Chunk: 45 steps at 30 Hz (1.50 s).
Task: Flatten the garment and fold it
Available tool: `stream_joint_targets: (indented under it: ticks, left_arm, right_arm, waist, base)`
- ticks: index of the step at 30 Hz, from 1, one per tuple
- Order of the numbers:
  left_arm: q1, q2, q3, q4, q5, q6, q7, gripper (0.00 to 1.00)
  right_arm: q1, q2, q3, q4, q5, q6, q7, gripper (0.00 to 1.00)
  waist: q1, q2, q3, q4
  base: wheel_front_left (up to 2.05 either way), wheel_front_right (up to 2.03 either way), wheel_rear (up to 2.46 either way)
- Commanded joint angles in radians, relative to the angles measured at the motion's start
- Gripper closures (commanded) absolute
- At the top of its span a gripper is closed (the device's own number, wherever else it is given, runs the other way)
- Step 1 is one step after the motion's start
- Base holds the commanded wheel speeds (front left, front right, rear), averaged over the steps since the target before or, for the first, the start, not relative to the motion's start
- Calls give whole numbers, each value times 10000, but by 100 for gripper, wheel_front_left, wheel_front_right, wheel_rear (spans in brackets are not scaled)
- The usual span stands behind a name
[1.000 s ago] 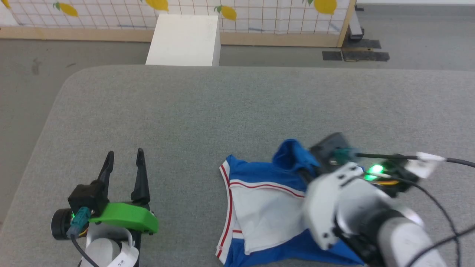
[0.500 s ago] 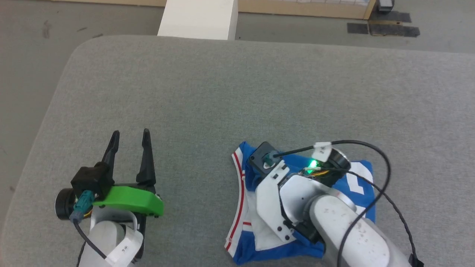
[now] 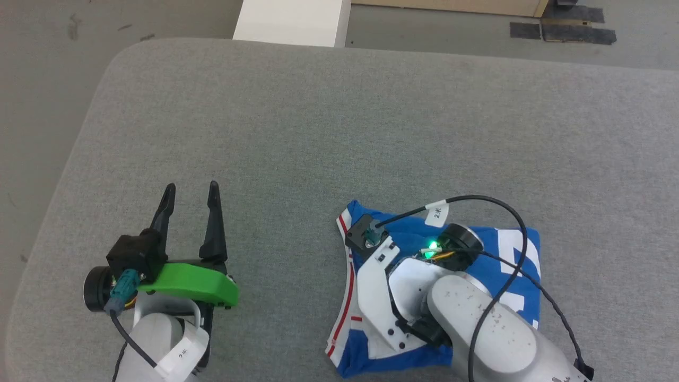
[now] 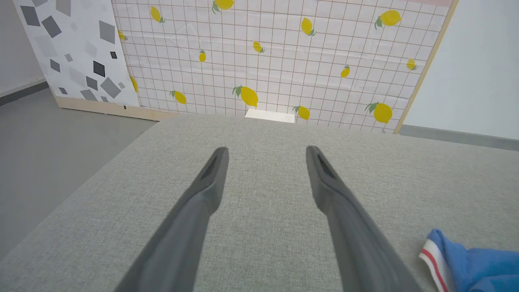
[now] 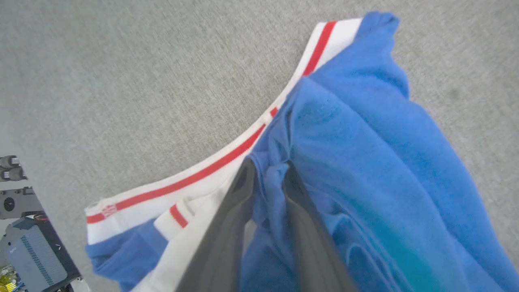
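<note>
Now the garment [image 3: 406,240] has its blue flap [image 5: 344,134] lowered over the white: one fold laid.
It sits at the desk's [image 3: 371,132] near edge; right pincer [image 5: 267,172] barely parted around a pleat [image 5: 271,190], grip unclear; left pincer [image 3: 191,185] gapes empty.

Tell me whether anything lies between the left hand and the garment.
Nothing visible does: only bare grey padded surface separates the open left hand from the garment and its red-striped edge.

One garment [image 3: 525,249]; two grippers, left gripper [image 3: 191,185] and right gripper [image 5: 267,166]; one worktop [image 3: 339,122]; one white block [image 3: 292,21] beyond its far edge.
</note>
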<state>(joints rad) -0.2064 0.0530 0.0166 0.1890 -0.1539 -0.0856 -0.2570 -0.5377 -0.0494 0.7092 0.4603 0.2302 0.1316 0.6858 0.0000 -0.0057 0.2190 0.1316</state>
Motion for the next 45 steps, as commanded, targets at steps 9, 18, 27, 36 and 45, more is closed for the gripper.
stream_joint_targets:
  ticks: [9,18,27,36,45]
  left_arm:
    - [325,-28,206,130,106,16,-47,0]
    - [852,-28,386,159,115,-19,-47,0]
    - [1183,-28,262,93,54,-9,-47,0]
    - [1406,-28,62,106,-42,47,-47,0]
    - [1322,-28,-13,139,-89,58,-47,0]
  right_arm:
    - [790,-9,-1713,-1898,1283,-9,-2722,0]
    - [2542,-9,-5009,-4134,409,-9,-6555,0]
    - [3924,-45,-6906,-4325,-827,-9,-8085,0]
    - [4910,-788,-7463,-3901,-1310,-9,-8394,0]
    - [5100,-1073,-7283,-3626,-1348,-9,-8289,0]
  waist:
    - [0,57,-902,-478]
    - [0,57,-1742,-1152]
    - [0,57,-2173,-1559]
    - [0,57,-2347,-1723]
    - [0,57,-2115,-1716]
  base:
    - [0,0,0]
    - [0,0,0]
    - [0,0,0]
    - [0,0,0]
    - [0,0,0]
